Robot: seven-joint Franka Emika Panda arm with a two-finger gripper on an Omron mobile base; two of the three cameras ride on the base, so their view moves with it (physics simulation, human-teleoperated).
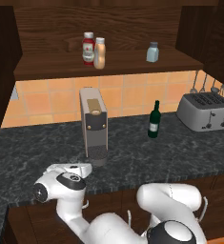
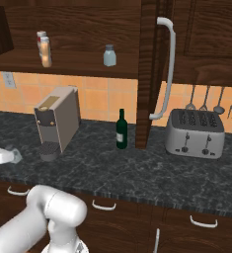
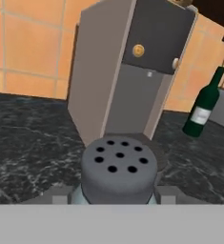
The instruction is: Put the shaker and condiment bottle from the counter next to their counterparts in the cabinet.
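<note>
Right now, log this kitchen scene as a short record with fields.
gripper: low over the counter in front of the coffee machine, closed around the shaker
cabinet shelf: red bottle with the condiment bottle right beside it; second shaker standing apart
on the counter: wine bottle, toaster
task state: condiment bottle placed by its counterpart; the held shaker not yet on the shelf
</note>
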